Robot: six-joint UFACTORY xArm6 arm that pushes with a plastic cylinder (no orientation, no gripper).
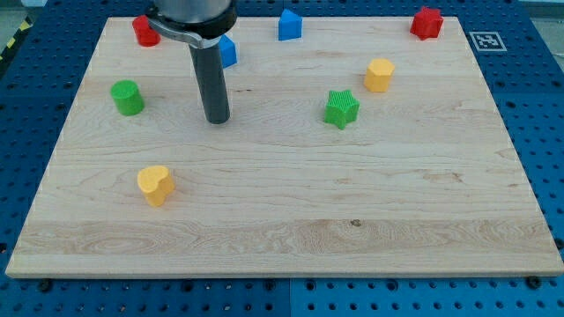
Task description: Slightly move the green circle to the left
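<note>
The green circle (128, 97) is a short green cylinder standing near the board's left edge, in the view's upper left. My tip (217, 120) rests on the board to the right of the green circle, about a hundred pixels away and slightly lower in the view. It touches no block. The rod rises from the tip toward the view's top, where the arm's dark body hides part of a blue block (228, 50).
A red block (144, 31) sits at the top left, a blue block (290, 25) at top centre, a red block (426, 23) at top right. A yellow block (380, 75), a green star (341, 108) and a yellow heart (155, 184) lie on the wooden board (282, 229).
</note>
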